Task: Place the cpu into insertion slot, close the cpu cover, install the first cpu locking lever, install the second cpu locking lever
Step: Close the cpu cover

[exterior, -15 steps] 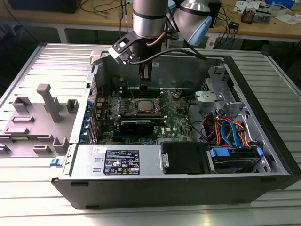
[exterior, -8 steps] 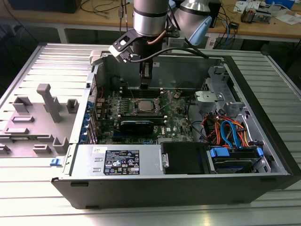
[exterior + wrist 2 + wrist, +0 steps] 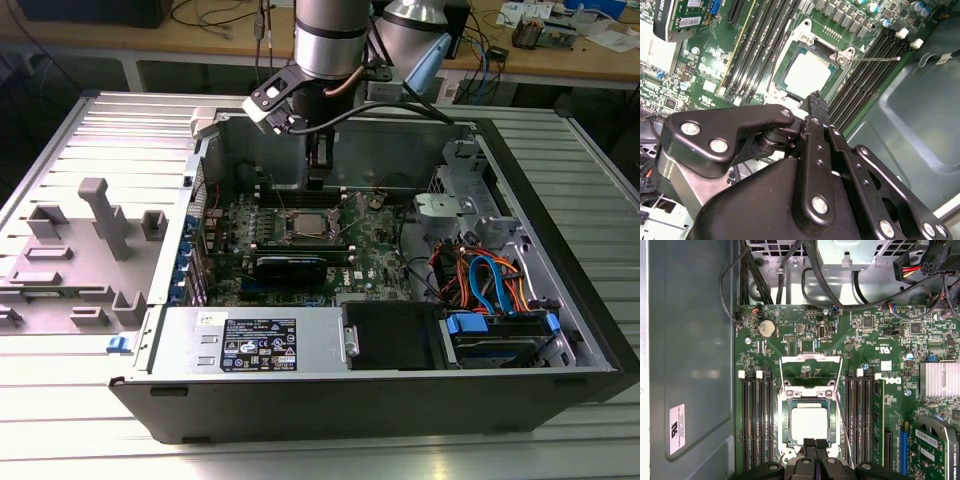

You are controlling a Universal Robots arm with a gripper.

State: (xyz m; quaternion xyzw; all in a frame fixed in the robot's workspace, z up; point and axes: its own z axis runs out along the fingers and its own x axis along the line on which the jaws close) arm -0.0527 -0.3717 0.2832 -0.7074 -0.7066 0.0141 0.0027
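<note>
in the first wrist view the gripper (image 3: 815, 442) hangs at the near edge of the insertion slot (image 3: 786, 425), its jaws pressed together on nothing. the cpu (image 3: 810, 422) sits flat in the slot, just beyond the jaw tips. further out the cpu cover (image 3: 811, 358) lies folded back, so closing it looks like the step in hand. i'd judge it wants a gentle push on the frame's far edge, clear of the chip and the thin locking lever (image 3: 875, 59). beyond spreads the green motherboard (image 3: 805, 335), inside a case (image 3: 400, 395) on the bench (image 3: 560, 440).
</note>
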